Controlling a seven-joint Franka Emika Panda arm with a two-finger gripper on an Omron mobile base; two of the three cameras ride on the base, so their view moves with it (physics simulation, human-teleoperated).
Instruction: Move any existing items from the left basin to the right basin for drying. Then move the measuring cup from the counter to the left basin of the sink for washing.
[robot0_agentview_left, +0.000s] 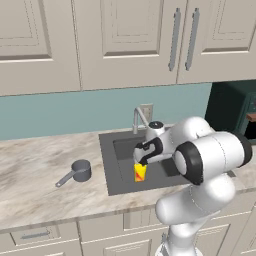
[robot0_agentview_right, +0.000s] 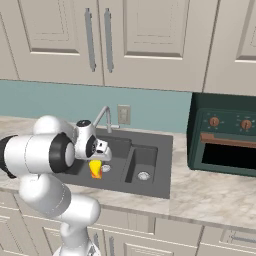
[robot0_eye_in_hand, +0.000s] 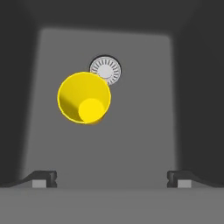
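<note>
The yellow cup with a red-orange base (robot0_agentview_left: 140, 172) (robot0_agentview_right: 95, 169) stands upright in the wide left basin (robot0_agentview_left: 124, 149) (robot0_agentview_right: 119, 146) of the dark sink. From the hand view I look down into the yellow cup (robot0_eye_in_hand: 84, 97), with the silver drain (robot0_eye_in_hand: 105, 70) just beyond it. My gripper (robot0_agentview_left: 143, 161) (robot0_agentview_right: 102, 159) (robot0_eye_in_hand: 111, 177) hovers open just above the cup, with nothing between its fingers. The narrow right basin (robot0_agentview_right: 142, 161) holds only its drain. The grey measuring cup (robot0_agentview_left: 80, 171) rests on the marbled counter (robot0_agentview_left: 35, 165), left of the sink, handle pointing front-left.
A silver gooseneck faucet (robot0_agentview_left: 138, 117) (robot0_agentview_right: 104, 116) rises behind the sink, close to my hand. A dark green oven-like appliance (robot0_agentview_right: 225, 140) stands on the counter to the right. Cream cabinets hang above.
</note>
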